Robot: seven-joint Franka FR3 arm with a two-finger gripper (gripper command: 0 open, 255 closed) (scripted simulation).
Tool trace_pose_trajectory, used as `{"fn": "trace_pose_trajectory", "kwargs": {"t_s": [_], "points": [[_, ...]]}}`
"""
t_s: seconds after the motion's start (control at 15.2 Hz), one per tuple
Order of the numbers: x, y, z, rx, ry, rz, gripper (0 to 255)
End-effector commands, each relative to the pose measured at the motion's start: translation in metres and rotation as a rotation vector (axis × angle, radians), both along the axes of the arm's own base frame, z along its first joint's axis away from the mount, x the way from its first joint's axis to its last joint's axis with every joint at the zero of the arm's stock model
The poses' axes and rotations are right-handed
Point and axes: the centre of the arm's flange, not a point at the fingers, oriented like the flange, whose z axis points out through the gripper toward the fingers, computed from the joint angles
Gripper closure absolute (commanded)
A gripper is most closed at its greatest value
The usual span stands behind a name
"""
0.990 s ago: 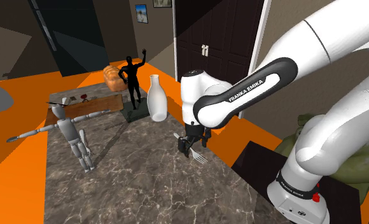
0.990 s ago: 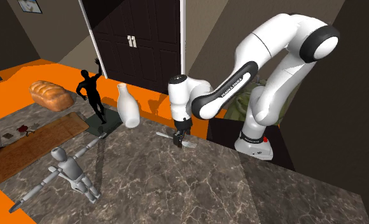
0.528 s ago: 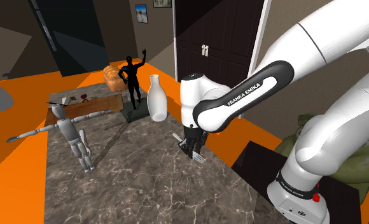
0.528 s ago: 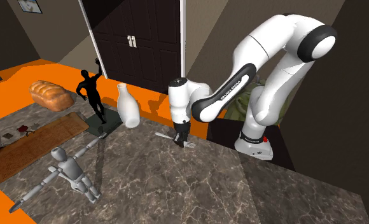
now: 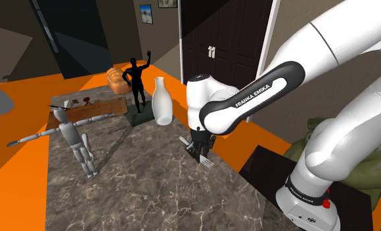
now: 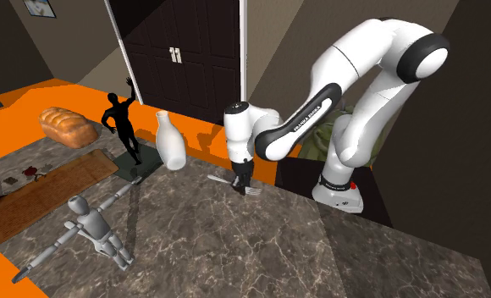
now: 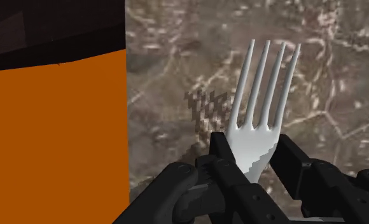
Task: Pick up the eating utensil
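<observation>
The jaws pinch the pale fork (image 7: 259, 121) at its neck, just under the tines, down at the marble desk (image 5: 136, 190) near the white vase (image 5: 161, 102). It looks light, stiff and probably slippery, so the flat neck suits a firm hold.

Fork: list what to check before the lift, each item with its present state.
1. Fork neck centred in the gripper: ok.
2. Both fingers against the neck: ok, they clasp it.
3. Tines free of the fingers: ok, they stick out ahead.
4. Fork already off the marble tabletop: cannot tell.
5. White vase apart from the gripper: ok.
</observation>
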Motion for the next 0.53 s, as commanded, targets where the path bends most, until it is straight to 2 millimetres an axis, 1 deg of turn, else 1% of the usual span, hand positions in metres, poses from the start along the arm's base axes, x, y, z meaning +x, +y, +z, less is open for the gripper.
{"fn": "trace_pose_trajectory", "kwargs": {"t_s": [0.0, 0.46], "points": [[-0.001, -0.001, 0.007, -0.001, 0.005, -0.002, 255], [-0.001, -0.001, 0.044, -0.001, 0.005, -0.002, 255]]}}
